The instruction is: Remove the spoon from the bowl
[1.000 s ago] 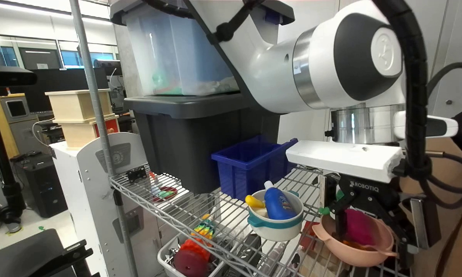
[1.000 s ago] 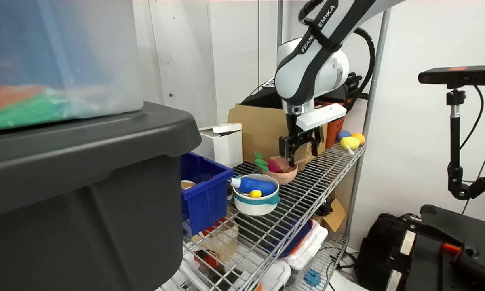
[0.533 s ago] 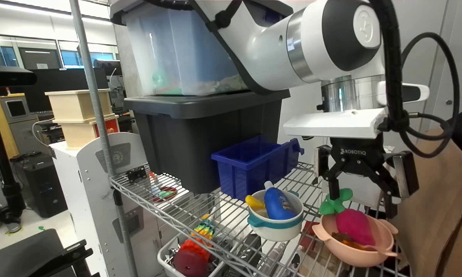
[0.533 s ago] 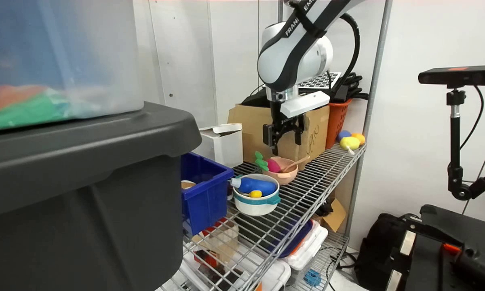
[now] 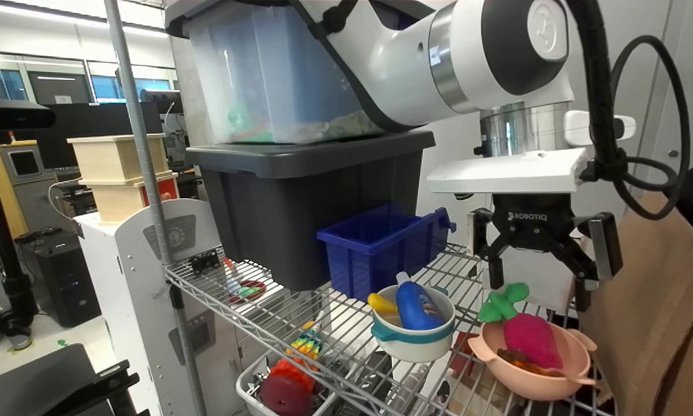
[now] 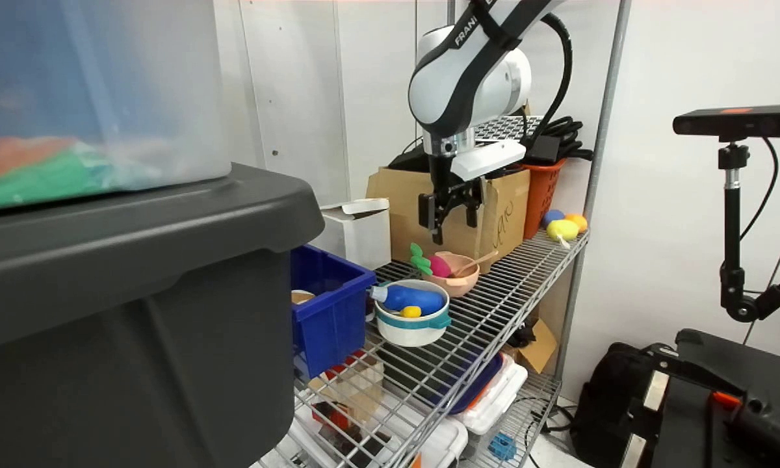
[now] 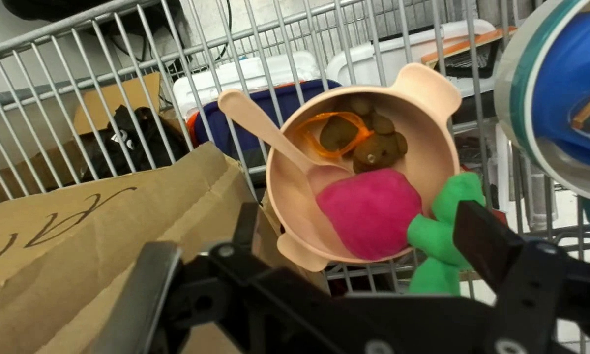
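Wrist view: w/ empty gripper (image 7: 358, 209) spread wide, align across spoon (image 7: 281, 142), pinch end outside bowl (image 7: 432, 152). Pls lift slowly, w/o tipping bowl.

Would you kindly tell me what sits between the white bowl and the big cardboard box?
In the wrist view, the peach bowl, holding the spoon, lies there.

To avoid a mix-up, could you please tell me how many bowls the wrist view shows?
2: the peach bowl near the middle, and the white bowl, cut off at the right edge. The pincer or box may hide others.
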Motion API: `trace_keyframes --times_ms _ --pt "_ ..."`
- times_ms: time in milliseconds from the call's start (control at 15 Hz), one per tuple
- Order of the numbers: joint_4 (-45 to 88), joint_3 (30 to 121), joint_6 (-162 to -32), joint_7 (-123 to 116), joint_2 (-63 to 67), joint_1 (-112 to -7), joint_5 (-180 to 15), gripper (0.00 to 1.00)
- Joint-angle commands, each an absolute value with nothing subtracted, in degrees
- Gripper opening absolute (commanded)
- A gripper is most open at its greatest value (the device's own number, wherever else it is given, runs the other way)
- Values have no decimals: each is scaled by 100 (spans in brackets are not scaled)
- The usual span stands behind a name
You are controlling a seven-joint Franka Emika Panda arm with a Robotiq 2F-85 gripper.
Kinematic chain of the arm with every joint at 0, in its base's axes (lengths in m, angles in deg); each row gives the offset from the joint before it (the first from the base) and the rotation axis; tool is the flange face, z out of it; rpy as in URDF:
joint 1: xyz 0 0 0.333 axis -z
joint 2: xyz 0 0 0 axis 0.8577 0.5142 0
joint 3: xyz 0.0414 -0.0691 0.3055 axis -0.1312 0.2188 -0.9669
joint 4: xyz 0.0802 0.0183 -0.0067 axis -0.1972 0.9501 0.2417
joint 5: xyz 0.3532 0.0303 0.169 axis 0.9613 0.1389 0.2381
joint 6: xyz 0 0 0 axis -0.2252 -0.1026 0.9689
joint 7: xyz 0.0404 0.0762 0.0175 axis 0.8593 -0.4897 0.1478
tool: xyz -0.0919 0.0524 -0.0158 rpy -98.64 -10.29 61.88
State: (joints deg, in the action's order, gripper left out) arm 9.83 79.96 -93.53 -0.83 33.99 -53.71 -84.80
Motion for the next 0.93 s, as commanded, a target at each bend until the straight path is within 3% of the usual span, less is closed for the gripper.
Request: trace_keyframes --times_ms 0,867 --pt "1275 7656 -9212 679 3041 -5133 -8419 100" --pt "2402 7580 -9291 1653 2159 -4935 -8483 100"
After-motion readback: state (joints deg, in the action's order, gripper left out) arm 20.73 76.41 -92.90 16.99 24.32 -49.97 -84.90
